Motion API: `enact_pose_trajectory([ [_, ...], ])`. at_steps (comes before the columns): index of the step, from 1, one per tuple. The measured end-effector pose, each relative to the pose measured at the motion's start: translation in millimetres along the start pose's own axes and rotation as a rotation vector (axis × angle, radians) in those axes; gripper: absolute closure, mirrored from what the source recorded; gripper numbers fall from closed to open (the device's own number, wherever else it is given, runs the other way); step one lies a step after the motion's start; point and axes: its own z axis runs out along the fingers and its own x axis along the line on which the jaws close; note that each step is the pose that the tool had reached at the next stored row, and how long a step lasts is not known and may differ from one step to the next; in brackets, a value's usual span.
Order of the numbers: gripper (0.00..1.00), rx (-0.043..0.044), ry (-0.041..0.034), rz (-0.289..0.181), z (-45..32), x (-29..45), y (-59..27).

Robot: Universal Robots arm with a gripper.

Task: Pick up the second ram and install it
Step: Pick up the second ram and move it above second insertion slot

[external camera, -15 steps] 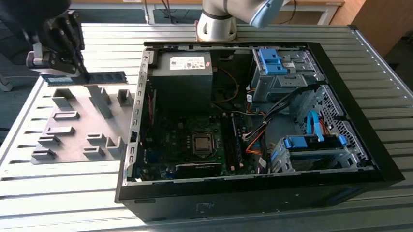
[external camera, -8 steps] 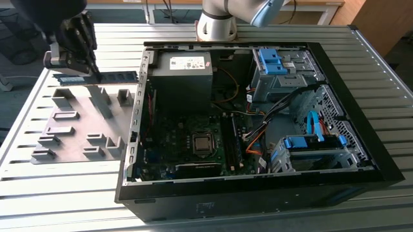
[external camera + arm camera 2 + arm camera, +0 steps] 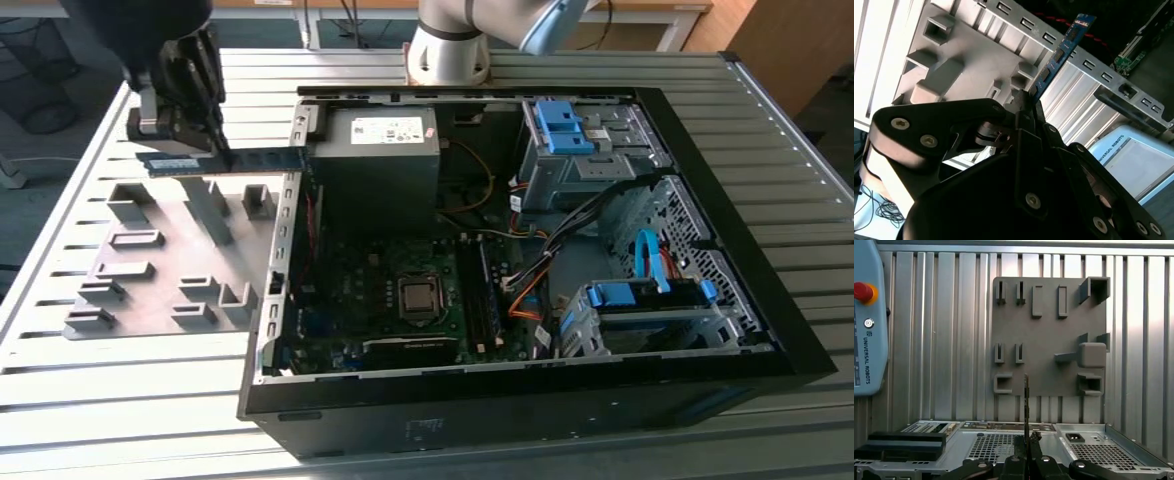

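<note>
one thin blue-green board, the second ram (image 3: 247,158), is held clamped by one end between the closed fingers of the gripper (image 3: 187,148). it is carried level in the air over the grey fixture (image 3: 147,250), which is laid on the slatted table (image 3: 120,400). its free end is pointed at the open computer case (image 3: 534,390), near the side wall. in the first wrist view the second ram (image 3: 1061,50) (image 3: 1026,400) is seen edge-on.

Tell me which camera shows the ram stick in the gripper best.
The second wrist view: the second ram runs out from the gripper, its blue board and dark chips visible. The exterior view shows it side-on as a dark strip; the first wrist view shows a thin edge-on line.
</note>
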Motion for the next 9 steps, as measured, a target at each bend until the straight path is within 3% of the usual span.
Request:
enact_pose_trajectory([
  [9, 0.86, 0.0001, -0.0001, 0.0, 0.1, 0.0, -16.7],
])
